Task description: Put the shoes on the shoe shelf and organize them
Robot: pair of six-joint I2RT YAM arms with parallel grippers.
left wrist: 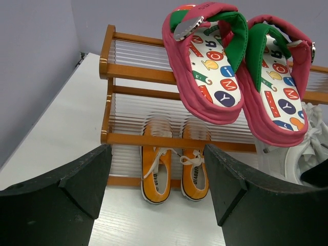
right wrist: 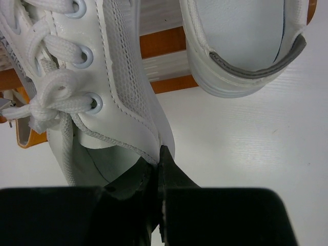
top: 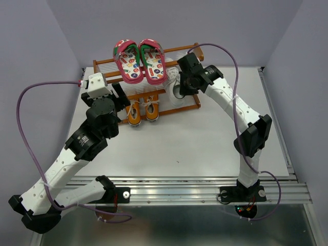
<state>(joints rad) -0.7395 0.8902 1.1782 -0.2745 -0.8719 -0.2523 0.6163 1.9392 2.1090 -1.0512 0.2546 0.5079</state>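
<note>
Right gripper [right wrist: 160, 154]: closest to the lens, its fingers are pinching shut on the heel collar of a white sneaker [right wrist: 123, 77]; the laces are hanging loose down the left side.
White sneaker: it is pointing toe-first into the right end of the shoe shelf [left wrist: 136, 73], and its heel is sticking out over the table [top: 195, 143].
Second white sneaker [right wrist: 241, 46]: it is lying just right of the held one, its grey-trimmed heel poking past the orange-brown front rail.
Left gripper [left wrist: 158, 154]: its jaws are standing wide apart and gripping nothing; it is hovering in front of the shelf's left half.
Top tier: the pink pair [left wrist: 215, 77] is sitting here side by side, green lining and colourful prints facing up, heels overhanging the front rail.
Lowest level: the orange pair [left wrist: 154, 177] is sitting together left of the white sneakers; toes are tucked in under the rail above, heels jutting out over the table.
Table: white and matt; the shelf is standing toward its far side; a metal rail [top: 195, 187] is running along the near edge under both arm bases.
Room: pale purple-grey walls [top: 169, 25] are closing in the back and sides; a purple cable [top: 23, 118] is looping off each arm.
</note>
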